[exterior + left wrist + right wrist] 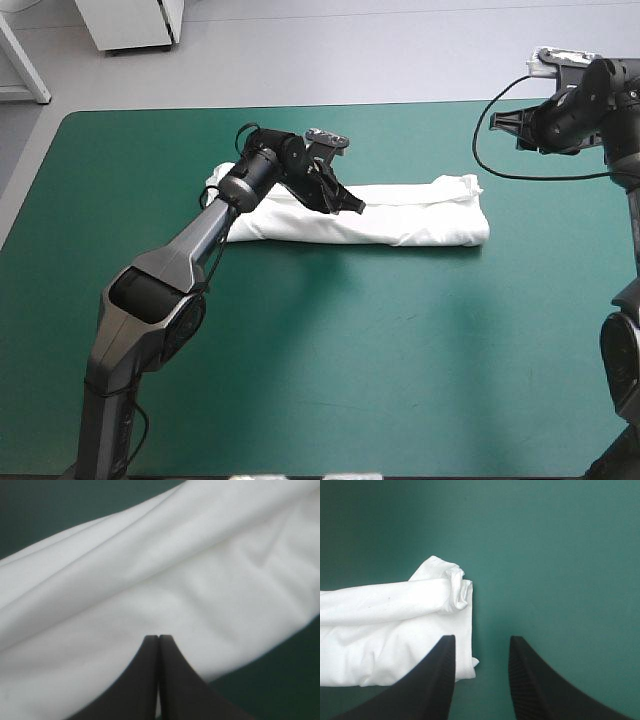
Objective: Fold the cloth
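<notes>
The white T-shirt (400, 215) is lying as a long folded bundle across the far middle of the teal-green cover (330, 370), running roughly side to side, with its right end squared off and its left end partly hidden behind the left arm. The left arm is reaching in from the near left, and the left gripper (352, 206) is hanging over the bundle's left-of-centre part, pointing toward the table's right side. In the left wrist view its black fingers are pressing together tip to tip in one pointed arch (158, 638), clenched, with smooth white cloth (175, 570) filling nearly everything ahead of and beside them. Soft lengthwise folds are running across that cloth, and strips of the cover are showing along both long sides of the bundle. Whether the tips are actually touching the fabric cannot be told. The right arm is standing raised at the table's far right, and the right gripper (500, 122) is hovering well apart from the cloth, above and beyond the bundle's right end. In the right wrist view its black fingers are standing apart (481, 640), released, with the bundle's right edge and bare cover showing between them. The bundle's right end (385, 625) is lying beside and partly under one finger, its upper layer curling into a small roll at the edge, while the other finger is hanging over open cover.
</notes>
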Motion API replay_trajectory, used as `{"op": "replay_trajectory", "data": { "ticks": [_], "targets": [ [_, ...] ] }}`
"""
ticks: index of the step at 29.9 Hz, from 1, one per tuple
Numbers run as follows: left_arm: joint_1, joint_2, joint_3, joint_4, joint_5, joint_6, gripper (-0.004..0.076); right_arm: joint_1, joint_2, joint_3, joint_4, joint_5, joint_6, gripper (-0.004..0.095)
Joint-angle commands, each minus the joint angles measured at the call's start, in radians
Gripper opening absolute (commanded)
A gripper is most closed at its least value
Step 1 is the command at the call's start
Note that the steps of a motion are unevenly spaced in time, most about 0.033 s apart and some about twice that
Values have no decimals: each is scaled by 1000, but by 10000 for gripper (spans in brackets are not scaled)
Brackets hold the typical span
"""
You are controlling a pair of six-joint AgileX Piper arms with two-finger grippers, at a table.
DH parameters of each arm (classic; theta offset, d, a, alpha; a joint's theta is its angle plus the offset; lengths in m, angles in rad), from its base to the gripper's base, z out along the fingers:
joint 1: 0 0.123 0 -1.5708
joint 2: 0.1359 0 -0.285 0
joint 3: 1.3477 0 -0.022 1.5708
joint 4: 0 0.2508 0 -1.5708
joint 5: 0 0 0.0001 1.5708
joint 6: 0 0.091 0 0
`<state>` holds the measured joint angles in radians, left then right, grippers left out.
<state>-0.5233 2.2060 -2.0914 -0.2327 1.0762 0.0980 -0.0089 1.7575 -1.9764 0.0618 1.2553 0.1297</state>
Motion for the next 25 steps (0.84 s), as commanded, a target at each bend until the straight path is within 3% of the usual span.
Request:
{"op": "replay_trajectory", "data": {
  "ticks": [1, 11, 17, 19, 22, 25],
  "targets": [
    [-6, -38, -27, -29, -60, -1, -9, -16, -55, -1, 9, -7, -10, 333],
    [-6, 59, -27, -61, -43, -1, -9, -19, -55, 131, 41, -40, -10, 289],
    [-6, 62, -27, -75, -13, -1, -9, -118, -29, 205, 369, -115, -152, 290],
    [-6, 62, -27, -75, -8, -1, -9, -153, 5, 209, 462, -55, -203, 339],
    [-6, 62, -27, -75, -7, -1, -9, -165, 64, 209, 457, -7, -236, 520],
    [-6, 62, -27, -75, -7, -1, -9, -158, 110, 209, 471, -21, -260, 626]
  ]
}}
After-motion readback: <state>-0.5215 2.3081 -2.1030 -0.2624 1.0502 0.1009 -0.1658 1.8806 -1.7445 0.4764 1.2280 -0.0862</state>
